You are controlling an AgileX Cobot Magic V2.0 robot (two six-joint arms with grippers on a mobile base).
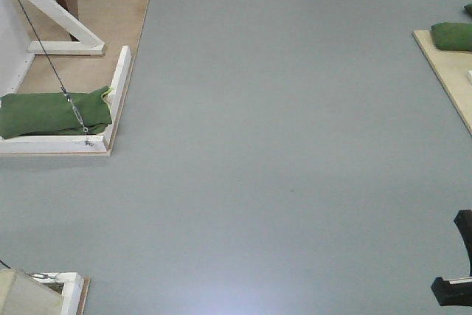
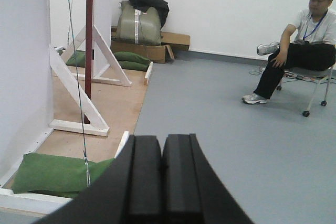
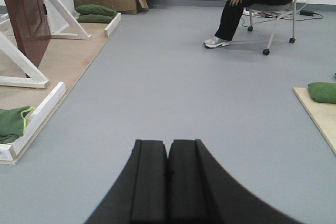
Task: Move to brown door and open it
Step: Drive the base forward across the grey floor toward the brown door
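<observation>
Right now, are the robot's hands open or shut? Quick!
Left gripper: shut, holding nothing.
Right gripper: shut, holding nothing.

Reddish-brown door (image 3: 23,14), green sandbag (image 1: 51,112), grey floor (image 1: 280,145)

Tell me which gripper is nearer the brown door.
Left, probably. The left gripper has the brown door edge-on, ahead and slightly left; the right gripper sees it farther off to its left. Both are well short of it.
</observation>
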